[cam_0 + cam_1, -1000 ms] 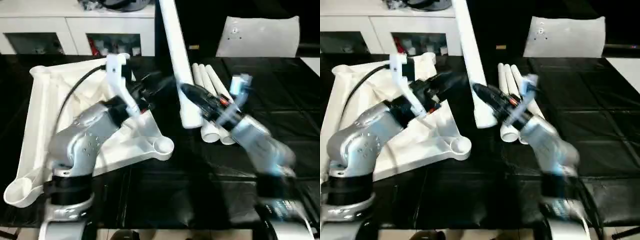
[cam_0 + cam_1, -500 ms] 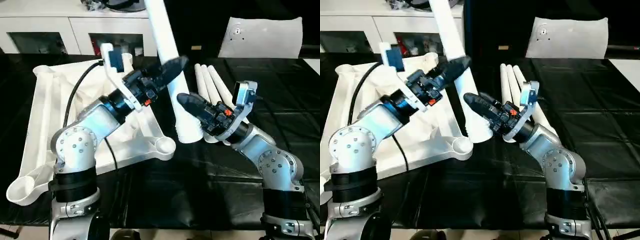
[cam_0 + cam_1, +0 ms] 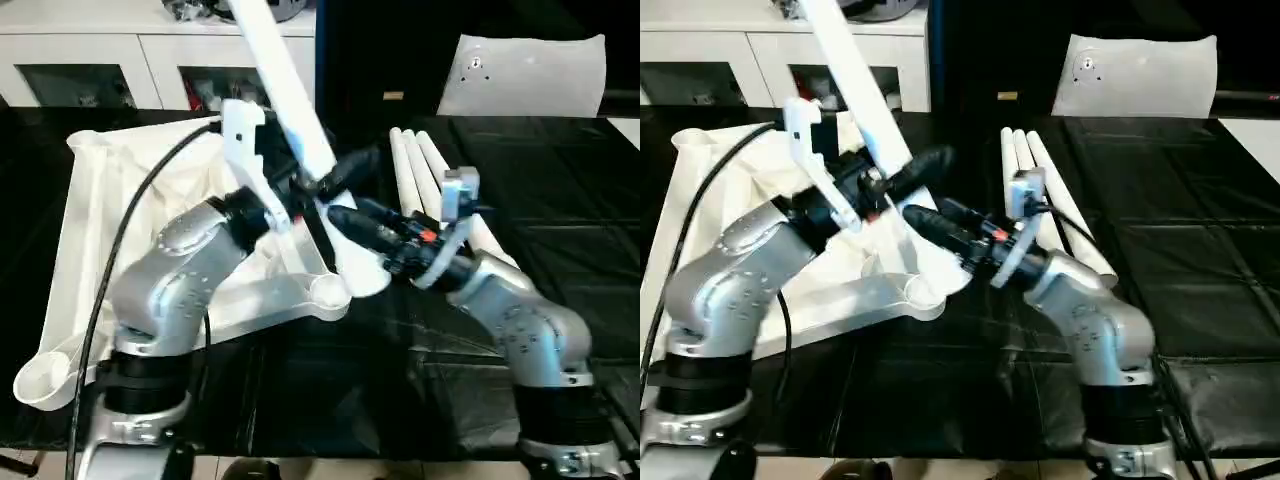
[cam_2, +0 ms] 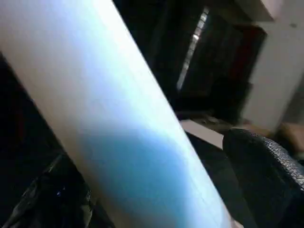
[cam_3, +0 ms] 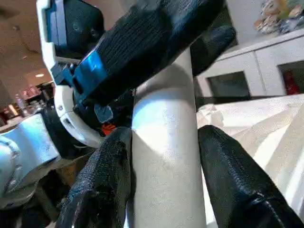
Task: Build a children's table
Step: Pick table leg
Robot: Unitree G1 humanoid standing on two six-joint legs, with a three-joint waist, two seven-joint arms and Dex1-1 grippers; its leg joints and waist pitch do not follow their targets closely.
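Observation:
The white table top (image 3: 90, 230) lies upside down on the left, ribs up, with a round corner socket (image 3: 328, 291) nearest the middle. One long white leg (image 3: 285, 85) slants from the upper left down toward that socket. My left gripper (image 3: 325, 180) is open around its middle. Just below, my right gripper (image 3: 345, 215) is shut on the same leg. In the right wrist view its fingers (image 5: 102, 185) press both sides of the leg (image 5: 166, 156), under the left gripper's finger (image 5: 152, 42). Three more legs (image 3: 425, 165) lie side by side to the right.
The black-covered work surface (image 3: 560, 200) carries everything. A white cabinet (image 3: 150, 60) with shelves stands along the back, and a white panel (image 3: 525, 75) is at the back right. A black cable (image 3: 130, 220) loops from my left wrist over the table top.
The held leg has tilted further left and its lower end has swung toward the near corner socket. My right gripper has moved left, still holding the leg below the left gripper.

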